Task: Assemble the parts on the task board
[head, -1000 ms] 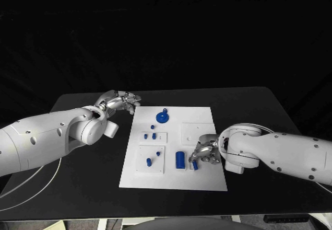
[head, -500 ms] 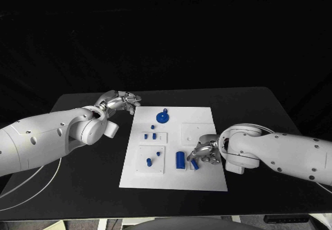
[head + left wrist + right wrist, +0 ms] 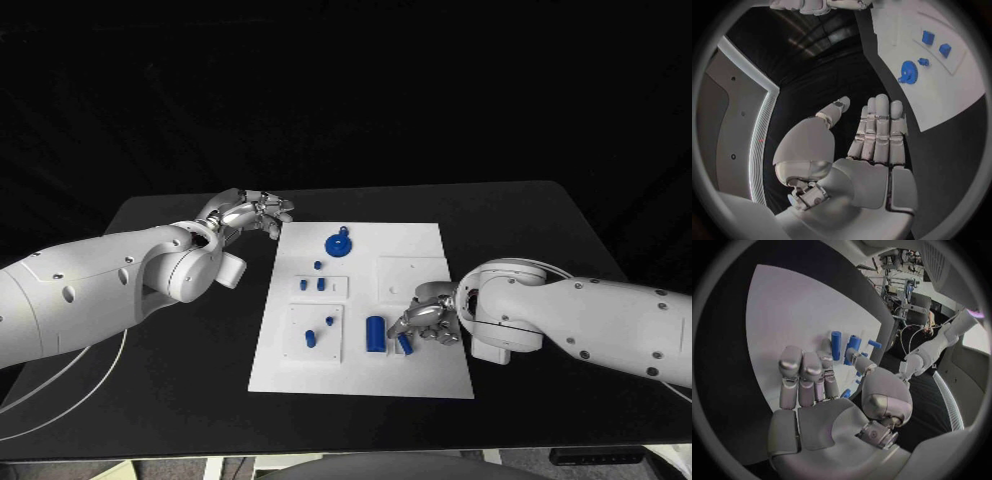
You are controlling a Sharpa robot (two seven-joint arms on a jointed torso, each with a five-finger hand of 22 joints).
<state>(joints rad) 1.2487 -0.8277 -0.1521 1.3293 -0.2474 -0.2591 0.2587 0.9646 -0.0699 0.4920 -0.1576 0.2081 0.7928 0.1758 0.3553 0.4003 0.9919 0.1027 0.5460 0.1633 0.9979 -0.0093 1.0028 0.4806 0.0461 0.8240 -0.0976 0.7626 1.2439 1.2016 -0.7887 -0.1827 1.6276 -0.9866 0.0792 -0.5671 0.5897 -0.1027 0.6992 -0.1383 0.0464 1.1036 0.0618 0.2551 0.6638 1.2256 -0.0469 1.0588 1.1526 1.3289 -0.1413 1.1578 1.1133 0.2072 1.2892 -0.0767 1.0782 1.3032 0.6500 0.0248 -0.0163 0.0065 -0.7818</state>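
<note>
The white task board (image 3: 418, 250) lies in the middle of the black table. On it are a blue gear (image 3: 339, 245), two small blue blocks (image 3: 312, 285), a blue cylinder (image 3: 376, 333) and a short blue peg (image 3: 405, 344). My right hand (image 3: 430, 320) hovers over the board's right side, its fingertips just beside the peg. In the right wrist view this hand (image 3: 817, 395) has bent fingers and the thumb apart, with the blue peg between their tips. My left hand (image 3: 248, 212) hangs off the board's far left corner; its fingers (image 3: 879, 130) are straight and hold nothing.
Two more blue pieces (image 3: 317, 332) sit in a plate at the board's near left. Bare black table (image 3: 173, 400) surrounds the board. The left wrist view shows the gear (image 3: 908, 75) and the blocks (image 3: 936, 44) on the board (image 3: 942, 90).
</note>
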